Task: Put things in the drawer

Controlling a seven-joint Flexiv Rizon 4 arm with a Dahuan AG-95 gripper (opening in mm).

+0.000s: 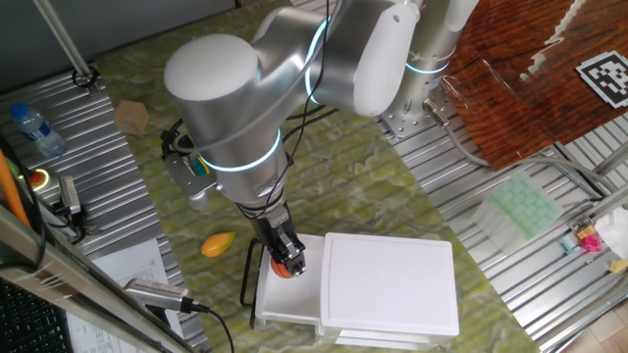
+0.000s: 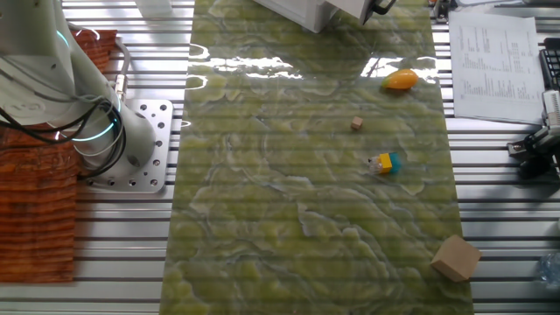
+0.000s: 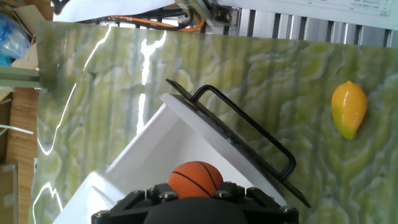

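My gripper (image 1: pixel 286 257) is shut on the orange ball with dark lines (image 1: pixel 285 267), and holds it over the open white drawer (image 1: pixel 280 302) just behind its black bar handle (image 1: pixel 247 279). In the hand view the ball (image 3: pixel 196 178) sits between my fingers above the drawer floor (image 3: pixel 155 155), with the handle (image 3: pixel 249 127) beyond. The yellow-orange mango (image 1: pixel 219 243) lies on the mat left of the drawer and also shows in the hand view (image 3: pixel 348 109). In the other fixed view the mango (image 2: pixel 401 80), a tiny brown cube (image 2: pixel 356 124) and a yellow-and-teal block (image 2: pixel 383 163) lie on the mat.
The white cabinet top (image 1: pixel 392 279) is right of the drawer. A larger tan block (image 1: pixel 131 116) and a water bottle (image 1: pixel 34 127) are at the far left. A pale green tray (image 1: pixel 525 206) lies on the right. Papers and tools lie near the front left.
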